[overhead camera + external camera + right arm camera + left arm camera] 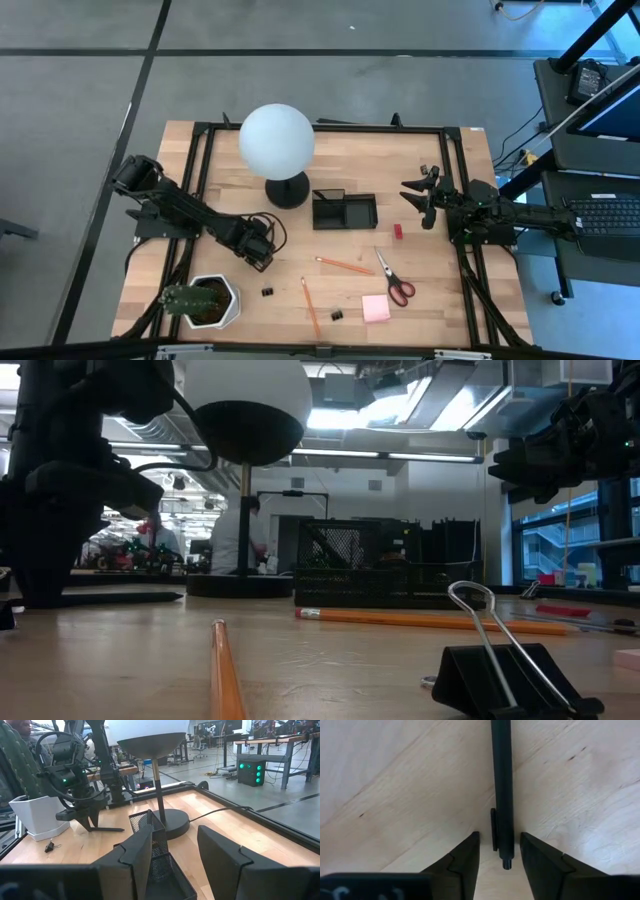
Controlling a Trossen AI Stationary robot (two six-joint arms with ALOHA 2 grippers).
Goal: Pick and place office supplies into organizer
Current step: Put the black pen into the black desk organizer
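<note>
A black pen lies flat on the wooden table. My left gripper points down over the pen's clip end, open, with one finger on each side and a gap showing on both sides. In the high view this gripper is at the table's left, near the plant. The black organizer stands at mid table. My right gripper waits open at the right, held level above the table with nothing between its fingers. Two orange pencils, red-handled scissors, a pink sticky-note pad and a red block lie on the near half.
A white globe lamp on a round black base stands just left of the organizer. A plant in a white pot sits at the near left corner. Two small binder clips lie near the front edge.
</note>
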